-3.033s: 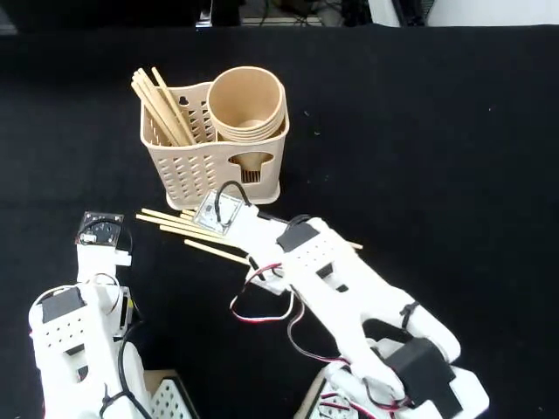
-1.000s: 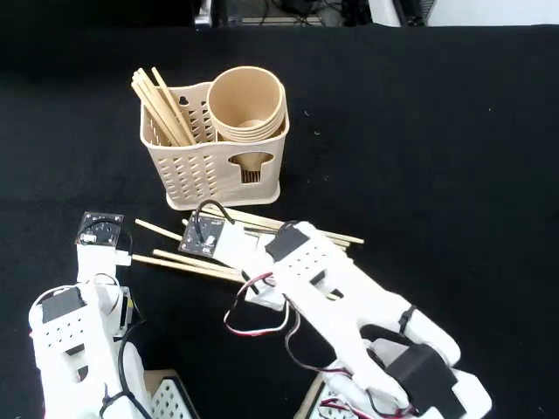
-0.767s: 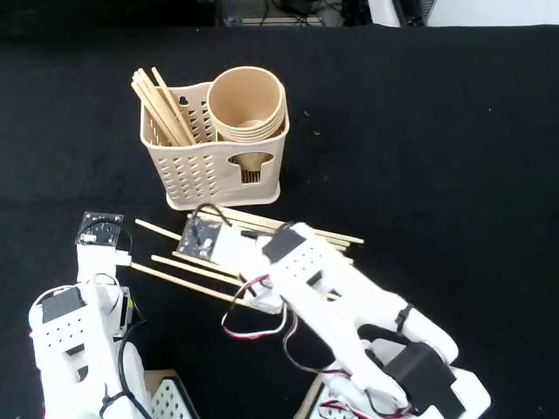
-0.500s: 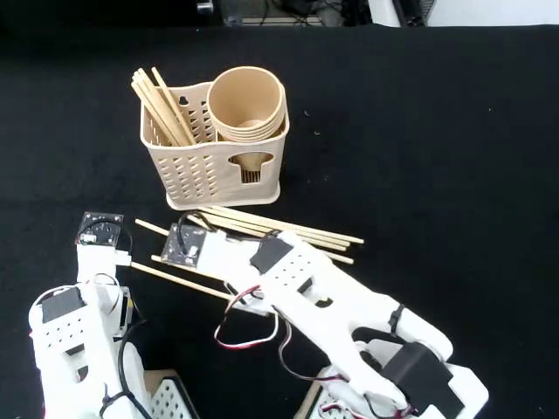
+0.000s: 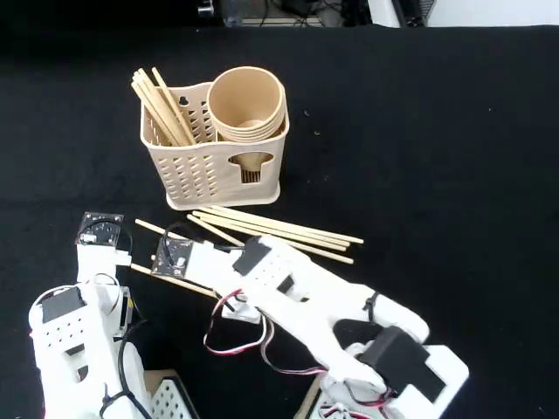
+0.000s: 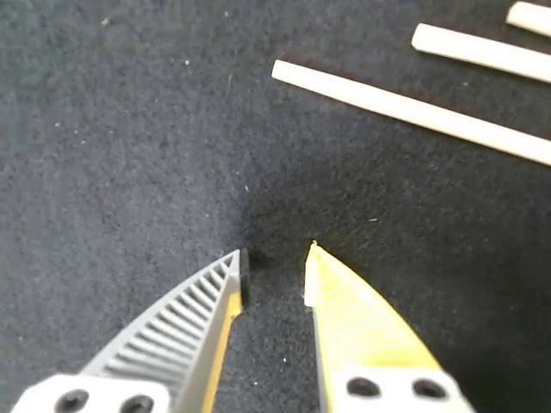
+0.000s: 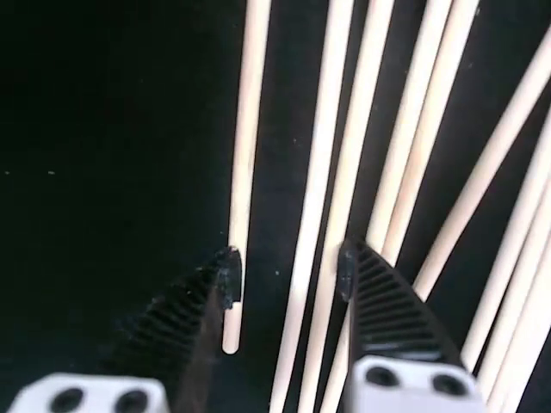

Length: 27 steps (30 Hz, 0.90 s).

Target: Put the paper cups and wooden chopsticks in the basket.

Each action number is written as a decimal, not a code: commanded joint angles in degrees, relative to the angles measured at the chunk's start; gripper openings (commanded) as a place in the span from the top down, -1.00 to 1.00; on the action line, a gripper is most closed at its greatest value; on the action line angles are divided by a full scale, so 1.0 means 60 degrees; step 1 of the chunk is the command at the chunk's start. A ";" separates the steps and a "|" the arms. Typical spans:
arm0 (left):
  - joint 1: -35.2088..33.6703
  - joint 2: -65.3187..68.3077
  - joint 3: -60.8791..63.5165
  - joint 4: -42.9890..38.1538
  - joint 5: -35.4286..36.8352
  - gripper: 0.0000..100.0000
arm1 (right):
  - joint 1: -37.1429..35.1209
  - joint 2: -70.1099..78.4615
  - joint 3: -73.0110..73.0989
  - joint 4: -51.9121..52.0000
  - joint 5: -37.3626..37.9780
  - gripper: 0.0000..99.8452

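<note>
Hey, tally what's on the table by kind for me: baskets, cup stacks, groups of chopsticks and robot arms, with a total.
Basket: 1
Stack of paper cups: 1
Chopstick groups: 2, a bundle standing in the basket and a loose spread on the table; single sticks overlap too much to count
Robot arms: 2, left arm and right arm
Total: 6

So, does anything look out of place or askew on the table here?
Yes: several loose wooden chopsticks lie splayed at differing angles on the black cloth table in front of the beige perforated plastic basket, not bundled. The basket itself stands upright, stacked paper cups inside.
</note>
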 commanded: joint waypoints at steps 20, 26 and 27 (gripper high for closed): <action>0.0168 -0.0073 0.0022 -0.0117 -0.0059 0.71 | -0.0103 0.0359 -0.1370 0.1216 -0.0103 0.98; 0.0168 -0.0073 0.0022 -0.0117 -0.0059 0.71 | -0.0088 -0.0901 -0.1223 0.1319 -0.0103 0.98; 0.0168 -0.0073 0.0022 -0.0117 -0.0059 0.71 | -0.0088 -0.1121 -0.1150 0.1348 -0.0103 0.98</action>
